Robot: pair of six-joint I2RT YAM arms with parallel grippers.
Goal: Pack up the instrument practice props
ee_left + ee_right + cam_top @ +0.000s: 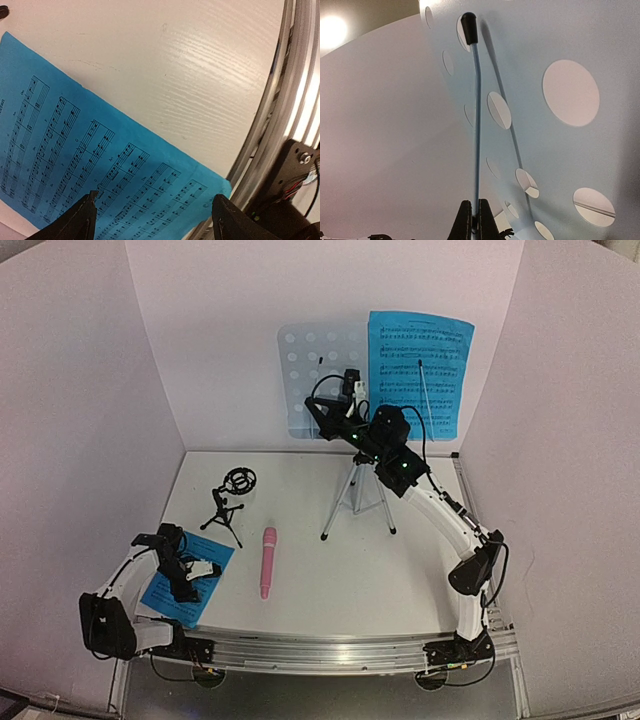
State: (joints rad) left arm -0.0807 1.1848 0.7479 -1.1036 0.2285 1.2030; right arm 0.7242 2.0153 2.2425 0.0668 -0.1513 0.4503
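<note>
Currently reading the left gripper as open: fingers spread wide in the left wrist view, nothing clamped, hanging low over the near corner of a blue sheet-music page. Can't tell contact with the paper. Seeing that page flat on the white table at front left, corner close to the aluminium edge rail. Reading the right gripper as closed: pinched on a thin pale-blue wire arm with a black cap, right in front of the perforated desk of the music stand. Seeing the wire run up from the jaws, slightly bowed, cap at the top, shadow on the desk behind. Placing the stand upright on its silver tripod at back centre, near the rear wall. Seeing a second blue sheet-music page propped on the right half of the desk, sticking out past its right edge, another thin wire across its face. Placing the small black tripod mic stand upright left of centre, ring mount on top. Placing the pink stick microphone flat on the table just right of the mic stand's feet, apart from them, long axis near to far, between the flat page and the tripod legs.
</note>
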